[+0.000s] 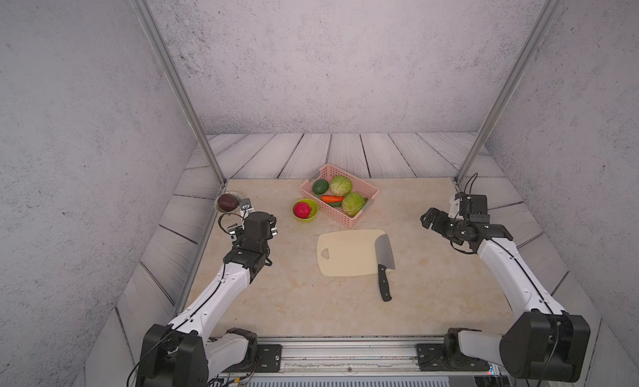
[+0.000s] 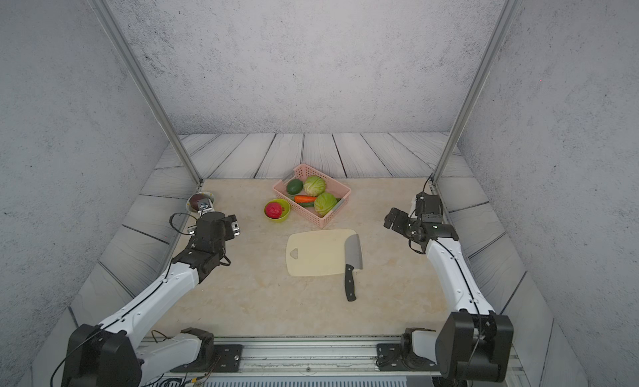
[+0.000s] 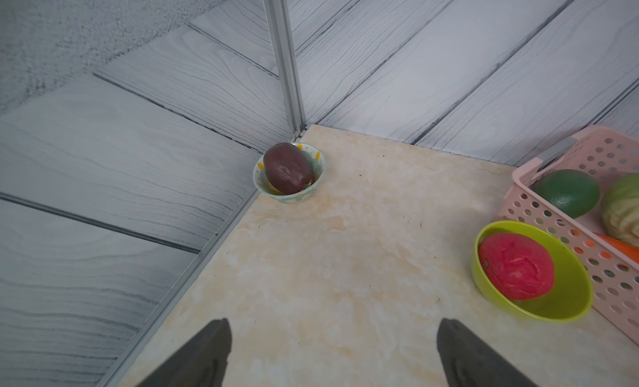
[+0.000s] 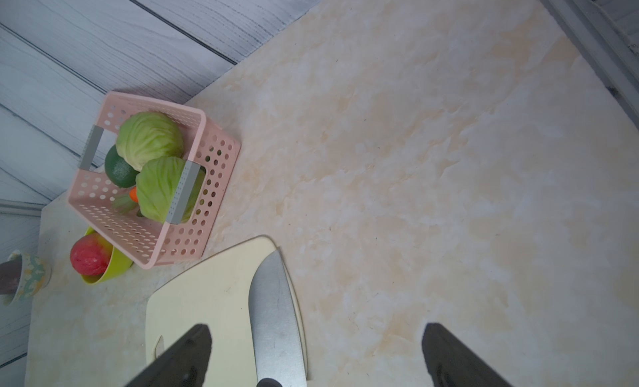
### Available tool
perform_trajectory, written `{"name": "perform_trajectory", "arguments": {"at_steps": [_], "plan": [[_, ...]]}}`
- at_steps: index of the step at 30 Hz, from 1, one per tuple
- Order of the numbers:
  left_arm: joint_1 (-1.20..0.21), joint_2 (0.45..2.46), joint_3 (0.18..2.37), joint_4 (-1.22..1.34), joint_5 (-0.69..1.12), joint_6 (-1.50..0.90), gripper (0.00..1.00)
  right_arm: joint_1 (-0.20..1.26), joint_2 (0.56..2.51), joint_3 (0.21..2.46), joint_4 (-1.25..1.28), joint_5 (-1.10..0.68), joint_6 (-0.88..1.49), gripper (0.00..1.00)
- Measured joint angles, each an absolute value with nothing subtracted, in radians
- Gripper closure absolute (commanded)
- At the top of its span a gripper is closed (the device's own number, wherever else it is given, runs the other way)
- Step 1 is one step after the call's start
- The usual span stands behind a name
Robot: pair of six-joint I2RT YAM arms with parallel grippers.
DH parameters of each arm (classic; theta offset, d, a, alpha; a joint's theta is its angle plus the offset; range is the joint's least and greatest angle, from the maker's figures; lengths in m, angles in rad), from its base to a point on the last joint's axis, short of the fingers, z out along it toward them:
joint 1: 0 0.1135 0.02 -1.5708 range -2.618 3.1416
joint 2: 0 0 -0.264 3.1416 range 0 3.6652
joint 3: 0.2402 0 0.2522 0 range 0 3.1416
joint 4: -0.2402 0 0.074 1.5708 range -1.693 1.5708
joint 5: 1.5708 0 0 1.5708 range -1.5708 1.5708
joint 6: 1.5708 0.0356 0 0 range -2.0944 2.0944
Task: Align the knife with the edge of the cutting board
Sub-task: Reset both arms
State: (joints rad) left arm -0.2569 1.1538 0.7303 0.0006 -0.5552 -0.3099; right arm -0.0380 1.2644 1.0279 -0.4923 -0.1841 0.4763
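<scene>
Marble counter (image 1: 276, 299): I see knife (image 1: 384, 255) near-vertical in frame on right edge of cutting board (image 1: 345, 254). Right end effector (image 1: 428, 218) nearer, upper right, jaws spread; left end effector (image 3: 332, 333) likewise.

In both top views a grey, speckled, concrete-look back wall (image 1: 328, 57) fills the upper part of the frame, with matching side walls (image 1: 69, 143) at the left and right edges. Two slanting aluminium posts (image 1: 175, 84) run from the upper corners down to the far corners of the surface (image 1: 294, 305), a pale beige, marble-patterned slab in the lower middle. Panels printed with whitewashed grey planks (image 1: 345, 153) slope up around it at the back and on both sides. A metal rail (image 1: 345, 354) crosses the bottom edge of the frame. The light is soft and even, casting only faint shadows.
</scene>
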Motion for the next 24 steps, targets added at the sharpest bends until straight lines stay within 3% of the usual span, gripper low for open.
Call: {"name": "perform_trajectory", "arguments": {"at_steps": [24], "plan": [[-0.153,1.340,0.610,0.301,-0.581,-0.174,0.02,-0.117,1.329,0.686,0.036,0.168,0.442,0.01]]}}
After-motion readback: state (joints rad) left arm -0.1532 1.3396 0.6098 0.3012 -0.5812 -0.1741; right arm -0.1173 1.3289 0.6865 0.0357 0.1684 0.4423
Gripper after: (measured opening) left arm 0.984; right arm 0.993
